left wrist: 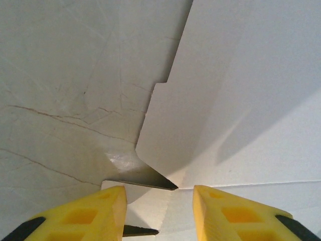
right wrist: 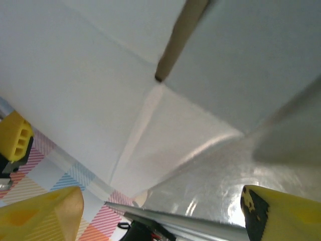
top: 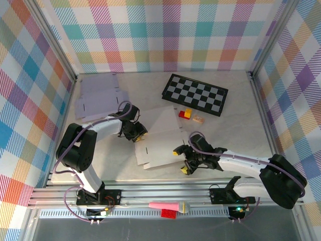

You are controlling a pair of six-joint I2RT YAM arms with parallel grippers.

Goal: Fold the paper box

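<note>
At the far left of the pale marbled counter (top: 241, 130), flat white cardboard blanks (top: 98, 98) are laid in a loose pile near the plaid back wall. They lie only slightly apart from the work in the middle.

Just right of them, the left tool (top: 136, 134) is set low at the left edge of the white paper box (top: 158, 150). In the left wrist view, the left tool (left wrist: 159, 190) is seen with its two yellow fingers (left wrist: 90, 213) partly spread. A clear gap is left between them, and nothing is pinched. A notched flap of the box (left wrist: 241, 100) is seen just ahead of the fingers, lifted off the counter (left wrist: 60, 75), with its pointed corner near the gap.

The box is found at the middle of the counter, between the two tools. It is only partly folded: its near panel lies flat, while the far panel is tilted up along a crease.

At the box's right near corner, the right tool (top: 181, 160) is held with its yellow fingers wide apart. In the right wrist view, the right tool (right wrist: 160, 196) is likewise seen spread, gripping nothing, and creased white panels of the box (right wrist: 100, 100) are seen close before it.

Behind the box, a black-and-white checkered board (top: 195, 94) is laid at a slant. Beside its near edge, a small red block (top: 182, 114) and a yellow block (top: 187, 112) are set touching, with a beige block (top: 199, 119) just to their right.

On the near rail, a pink object (top: 168, 206) and a red brick (top: 168, 214) are placed.
</note>
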